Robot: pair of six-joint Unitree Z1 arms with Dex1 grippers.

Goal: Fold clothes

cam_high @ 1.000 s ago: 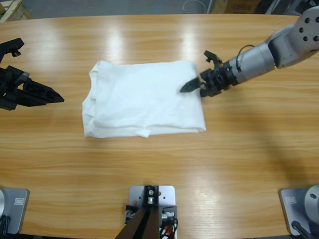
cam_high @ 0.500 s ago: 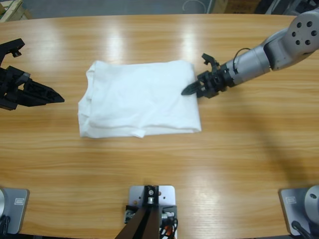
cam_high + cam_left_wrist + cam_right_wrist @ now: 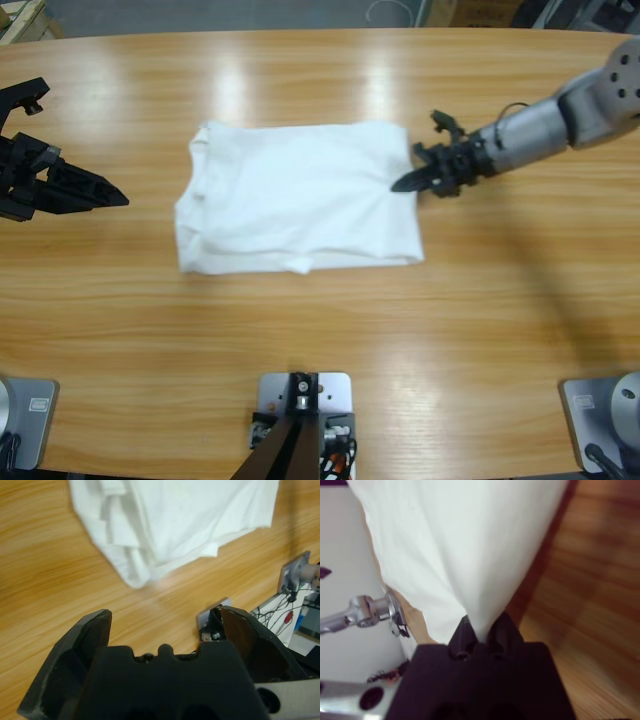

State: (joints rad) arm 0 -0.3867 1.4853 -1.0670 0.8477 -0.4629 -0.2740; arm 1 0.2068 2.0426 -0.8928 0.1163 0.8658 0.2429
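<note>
Your right gripper (image 3: 408, 183) has its jaws pinched shut on the right edge of the T-shirt (image 3: 298, 199); in the right wrist view the white cloth (image 3: 465, 545) is drawn into a narrow fold that runs straight down between the closed jaws of the gripper (image 3: 479, 632). Your left gripper (image 3: 112, 197) sits well to the left of the shirt, apart from it, and its jaws stand open with nothing in them; the left wrist view shows the two black jaws of that gripper (image 3: 165, 622) spread wide over bare wood, with the shirt's layered edge (image 3: 165, 525) ahead of them. The shirt lies folded into a rough rectangle in the middle of the table (image 3: 320, 330), its long axis running left to right. The left end looks bunched and layered, and a small flap sticks out on the near edge.
</note>
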